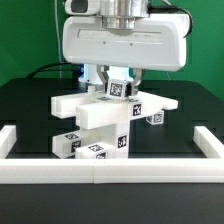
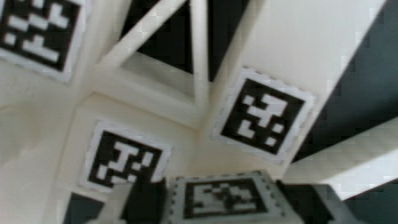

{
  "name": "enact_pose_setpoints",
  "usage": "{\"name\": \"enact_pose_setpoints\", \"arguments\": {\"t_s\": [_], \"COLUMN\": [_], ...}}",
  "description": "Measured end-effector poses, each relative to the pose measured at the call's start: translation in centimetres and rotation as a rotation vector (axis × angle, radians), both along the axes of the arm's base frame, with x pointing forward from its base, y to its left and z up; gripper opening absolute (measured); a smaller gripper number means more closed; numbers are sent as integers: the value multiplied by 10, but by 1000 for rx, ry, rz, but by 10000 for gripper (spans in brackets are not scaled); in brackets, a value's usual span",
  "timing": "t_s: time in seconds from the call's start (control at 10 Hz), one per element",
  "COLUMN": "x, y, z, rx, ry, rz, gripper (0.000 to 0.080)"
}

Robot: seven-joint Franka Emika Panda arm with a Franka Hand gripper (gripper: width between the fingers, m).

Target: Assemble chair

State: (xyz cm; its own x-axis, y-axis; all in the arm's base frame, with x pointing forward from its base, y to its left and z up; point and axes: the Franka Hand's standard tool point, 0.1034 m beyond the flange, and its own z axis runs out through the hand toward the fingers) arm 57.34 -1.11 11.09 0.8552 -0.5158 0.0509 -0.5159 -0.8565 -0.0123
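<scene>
Gripper (image 1: 115,84) clamped on a small tagged block (image 1: 117,91), one finger against each side, straight under the big white wrist housing (image 1: 120,40). Block sits at the top of the half-built chair (image 1: 100,125), touching it. Chair stands mid-table (image 1: 30,110), inside the white border rail (image 1: 100,168), right behind its front run. It's a stack of white bars and panels: long crossbar up high, upright piece under it, tagged pieces spread at the base toward the exterior view's left. Another small tagged cube (image 1: 155,118) just beside the crossbar's end on the exterior view's right; contact unclear. Wrist view: same block (image 2: 222,195) between dark fingers (image 2: 143,205), slotted white panel (image 2: 169,95) with several tags close behind
</scene>
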Motion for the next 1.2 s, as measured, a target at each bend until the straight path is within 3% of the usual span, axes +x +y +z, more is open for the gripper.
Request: {"name": "enact_pose_setpoints", "arguments": {"t_s": [0.3, 0.4, 0.5, 0.6, 1.2], "x": [0, 0, 1, 2, 4], "y": [2, 2, 5, 6, 4], "z": [0, 0, 1, 2, 5], "rx": [14, 12, 7, 4, -29], "ry": [-3, -2, -2, -2, 1], "rz": [-97, -72, -56, -2, 529], "gripper": [287, 476, 476, 615, 648]}}
